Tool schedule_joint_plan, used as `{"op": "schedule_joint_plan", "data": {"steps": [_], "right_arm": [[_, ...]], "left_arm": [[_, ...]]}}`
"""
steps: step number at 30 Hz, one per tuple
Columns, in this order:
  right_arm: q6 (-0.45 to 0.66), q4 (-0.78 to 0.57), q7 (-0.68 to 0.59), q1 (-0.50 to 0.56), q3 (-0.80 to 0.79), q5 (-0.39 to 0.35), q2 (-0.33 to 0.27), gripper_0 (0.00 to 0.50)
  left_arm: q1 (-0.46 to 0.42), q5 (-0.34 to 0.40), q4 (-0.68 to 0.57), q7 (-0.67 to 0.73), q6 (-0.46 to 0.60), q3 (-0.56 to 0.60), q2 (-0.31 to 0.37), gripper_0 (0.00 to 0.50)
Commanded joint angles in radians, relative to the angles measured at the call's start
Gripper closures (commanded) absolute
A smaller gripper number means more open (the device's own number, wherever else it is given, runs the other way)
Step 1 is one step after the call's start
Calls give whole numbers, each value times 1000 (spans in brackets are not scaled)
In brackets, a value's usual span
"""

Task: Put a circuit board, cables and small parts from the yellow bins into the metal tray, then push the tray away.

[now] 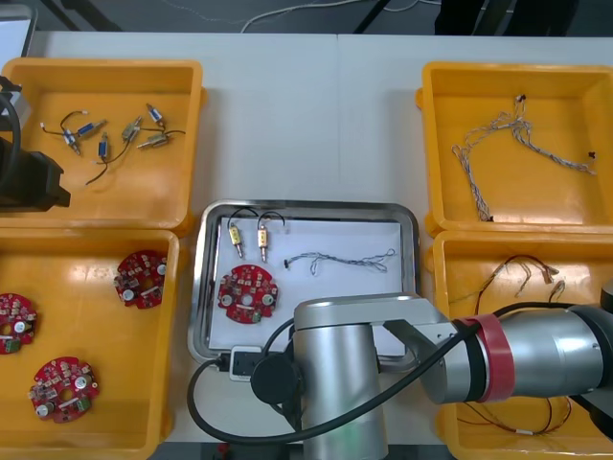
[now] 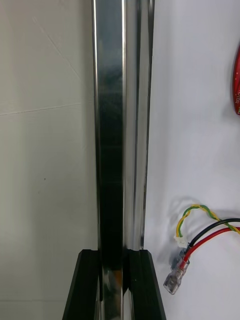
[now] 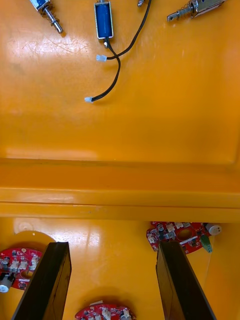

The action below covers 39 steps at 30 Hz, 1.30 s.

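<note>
Right gripper (image 2: 113,254) at the near side of the shiny rectangular metal tray (image 1: 305,207), its black fingers clamped on the tray's upright rim, which stands between them; the silver right arm (image 1: 345,383) lies across the tray's near edge. The tray sits at the middle of the light worktop (image 1: 306,115), between the yellow plastic bins. Its white inside holds a round red circuit board (image 1: 248,293) toward its near-left corner, two small metal parts with yellow bodies (image 1: 236,240) side by side at its far-left corner, and a twisted blue and white cable (image 1: 350,260) near its middle. In the right wrist view a red and yellow cable with a clear connector (image 2: 182,260) lies on the white inside just beside the clamped rim. Left gripper (image 3: 114,246) hangs at the worktop's left edge, fingers apart with nothing between them, over the near part of the far-left yellow bin (image 1: 177,187), where small metal parts with black leads (image 1: 103,144) lie; the near-left yellow bin holds three more red circuit boards. The far-right bin (image 1: 536,206) holds blue and white cables (image 1: 488,134), the near-right bin (image 1: 460,273) red and yellow ones (image 1: 525,268)
</note>
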Motion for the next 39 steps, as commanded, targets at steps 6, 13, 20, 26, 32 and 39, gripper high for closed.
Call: {"op": "schedule_joint_plan", "data": {"steps": [6, 13, 20, 26, 32, 39], "right_arm": [[-37, -9, 16, -122, 12, -4, -44, 500], [-65, -7, 14, -171, 10, -4, -85, 500], [-89, -7, 19, -226, 10, -5, -122, 500], [-115, 37, 28, -274, 12, -7, -131, 500], [-158, 99, 46, -317, 12, -7, -131, 500], [-286, 206, 79, -347, 12, -7, -136, 500]], "left_arm": [[15, -11, -33, -9, 6, 32, 40, 0], [15, -11, -33, -9, 6, 32, 40, 0], [15, -11, -33, -9, 6, 32, 40, 0], [15, -11, -33, -9, 6, 32, 40, 0], [15, -11, -33, -9, 6, 32, 40, 0], [15, -11, -33, -9, 6, 32, 40, 0]]}}
